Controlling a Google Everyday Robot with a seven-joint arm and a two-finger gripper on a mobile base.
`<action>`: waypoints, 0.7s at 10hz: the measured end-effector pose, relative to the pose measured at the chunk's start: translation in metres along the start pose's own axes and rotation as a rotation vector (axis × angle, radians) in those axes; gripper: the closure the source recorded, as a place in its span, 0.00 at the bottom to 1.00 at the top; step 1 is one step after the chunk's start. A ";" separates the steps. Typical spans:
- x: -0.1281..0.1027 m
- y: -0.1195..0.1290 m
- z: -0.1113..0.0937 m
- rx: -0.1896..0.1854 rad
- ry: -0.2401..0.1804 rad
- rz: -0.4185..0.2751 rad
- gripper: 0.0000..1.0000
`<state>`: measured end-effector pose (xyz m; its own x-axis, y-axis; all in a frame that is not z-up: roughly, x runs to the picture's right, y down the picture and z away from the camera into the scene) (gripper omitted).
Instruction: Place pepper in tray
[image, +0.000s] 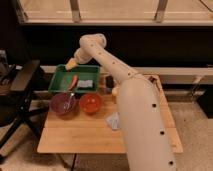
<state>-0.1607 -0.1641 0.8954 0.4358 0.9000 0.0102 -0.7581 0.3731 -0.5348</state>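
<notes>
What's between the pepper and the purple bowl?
Camera view: a long red-orange thing in the green tray. The claw, away from the pepper, is over its far corner.

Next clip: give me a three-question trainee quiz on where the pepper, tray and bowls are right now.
1. True or false: the pepper lies on the floor of the green tray.
2. What does the gripper hold? A) the pepper B) a bowl C) nothing
3. Fill in: in the camera view, the purple bowl stands to the ____ of the red bowl.
Key: 1 true, the gripper is away from it, over the tray's far left corner; 2 C; 3 left.
</notes>
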 end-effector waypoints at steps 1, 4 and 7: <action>0.001 -0.002 -0.001 0.002 -0.001 0.002 0.20; 0.001 -0.001 0.000 0.003 0.002 -0.001 0.20; -0.004 0.002 0.015 0.009 -0.066 0.065 0.20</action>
<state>-0.1713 -0.1639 0.9065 0.3526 0.9352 0.0315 -0.7882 0.3150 -0.5287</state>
